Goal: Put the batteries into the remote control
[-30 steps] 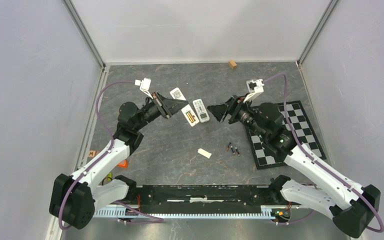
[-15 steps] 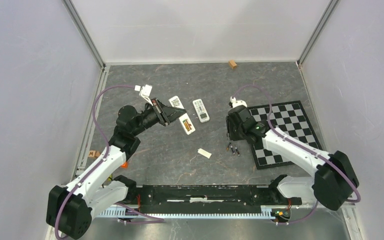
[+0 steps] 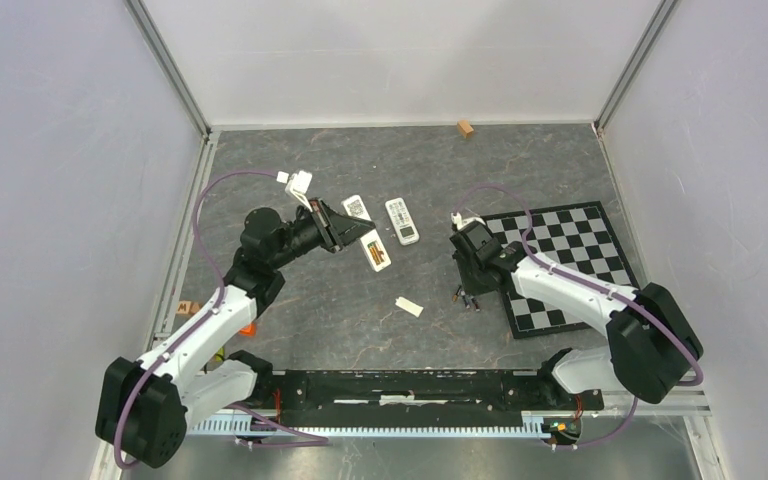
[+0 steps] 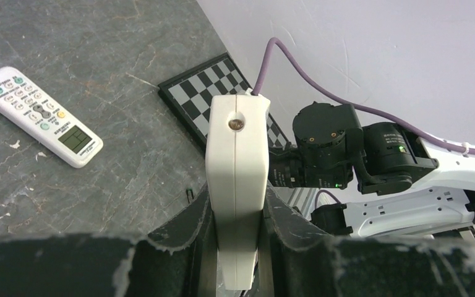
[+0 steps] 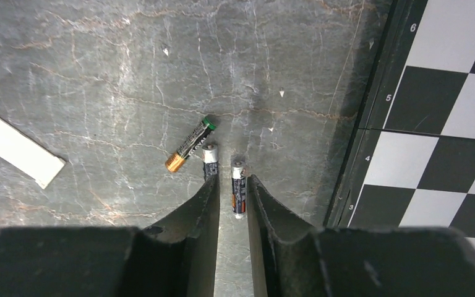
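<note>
The remote control point(image 3: 377, 252) is a long slim white body, back side up, its open compartment showing yellow. My left gripper point(image 3: 353, 230) is shut on its middle. In the left wrist view the remote control point(image 4: 236, 154) stands edge-on, clamped between both fingers of the left gripper point(image 4: 235, 207). Three batteries point(image 3: 468, 298) lie on the table by the chessboard. My right gripper point(image 5: 232, 182) is down over them, jaws narrowed and open. One dark battery point(image 5: 238, 189) lies between the fingers, against the right one. A second battery point(image 5: 209, 162) pokes out at the left fingertip. A green-and-gold battery point(image 5: 190, 145) lies diagonally beyond.
A shorter white remote with a display point(image 3: 401, 220) lies near the held one. A flat white cover piece point(image 3: 409, 306) rests left of the batteries. The chessboard mat point(image 3: 570, 260) borders the batteries on the right. A small wooden block point(image 3: 466, 128) sits by the back wall.
The right arm swung from beside the display remote down to the batteries, and its jaws narrowed from wide around one. The left gripper, with the remote, shifted slightly.
</note>
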`<state>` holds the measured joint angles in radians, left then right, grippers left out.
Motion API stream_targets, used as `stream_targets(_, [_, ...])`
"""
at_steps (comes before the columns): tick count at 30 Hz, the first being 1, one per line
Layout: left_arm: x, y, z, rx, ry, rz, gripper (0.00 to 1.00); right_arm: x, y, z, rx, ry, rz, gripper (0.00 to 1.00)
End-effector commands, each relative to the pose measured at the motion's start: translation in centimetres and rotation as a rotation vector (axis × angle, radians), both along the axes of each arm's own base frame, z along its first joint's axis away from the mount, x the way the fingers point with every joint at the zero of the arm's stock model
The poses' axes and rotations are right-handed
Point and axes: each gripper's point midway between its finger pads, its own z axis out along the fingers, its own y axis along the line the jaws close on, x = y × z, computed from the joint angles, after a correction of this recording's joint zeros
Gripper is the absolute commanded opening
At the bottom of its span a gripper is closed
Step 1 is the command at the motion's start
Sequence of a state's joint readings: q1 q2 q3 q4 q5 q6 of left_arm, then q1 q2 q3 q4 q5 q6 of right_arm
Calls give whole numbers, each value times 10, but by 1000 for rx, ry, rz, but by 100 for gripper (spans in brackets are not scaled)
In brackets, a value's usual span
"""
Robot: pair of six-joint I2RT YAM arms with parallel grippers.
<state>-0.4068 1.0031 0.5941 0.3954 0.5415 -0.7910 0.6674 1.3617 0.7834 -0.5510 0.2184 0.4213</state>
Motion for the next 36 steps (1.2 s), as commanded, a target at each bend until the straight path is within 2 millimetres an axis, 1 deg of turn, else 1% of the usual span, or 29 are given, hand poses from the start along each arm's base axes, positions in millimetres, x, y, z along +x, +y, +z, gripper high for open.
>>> stream_targets(1, [-2,-3,4,-15,-51,-36,2,-6,-12,-7,-56,21,15,28])
stream_targets(3, [-4,-4,5,-17,-56,-43,2,-9,-19,-11,-84,33,7,28])
stream_targets(6, [-6,-4,5,-18,-64,-56,2,-13,-20,-15,-81,46,11,28])
stream_targets(8, [-8,-6,7,-31,-69,-70,2,-13,-19,-14,-73,42,17,28])
stream_targets(10, [-9,-6,8,-43,-75,-76,2,-10,-11,-11,-34,27,35,28])
stream_targets(14, [-5,-7,8,-39,-80,-69,2,0,15,0,86,5,39,30])
stream_targets(18, [-4,-7,8,-38,-80,-65,2,11,27,6,128,-6,2,34])
stream_targets(20, [-4,-6,7,-35,-78,-65,2,12,34,7,158,0,-3,36])
stream_targets(23, [-4,-5,6,-24,-75,-56,2,10,45,9,201,17,-8,36])
stream_targets(25, [-3,-4,5,-23,-75,-47,2,6,49,7,219,32,-23,36])
stream_targets(29, [-4,-2,7,-22,-81,-38,2,-3,45,-8,199,87,-75,36])
stream_targets(31, [-3,-1,5,-14,-70,-28,2,-6,46,-12,203,97,-87,37])
stream_targets(36, [-4,2,2,1,-57,-14,2,-4,46,-15,178,96,-108,38])
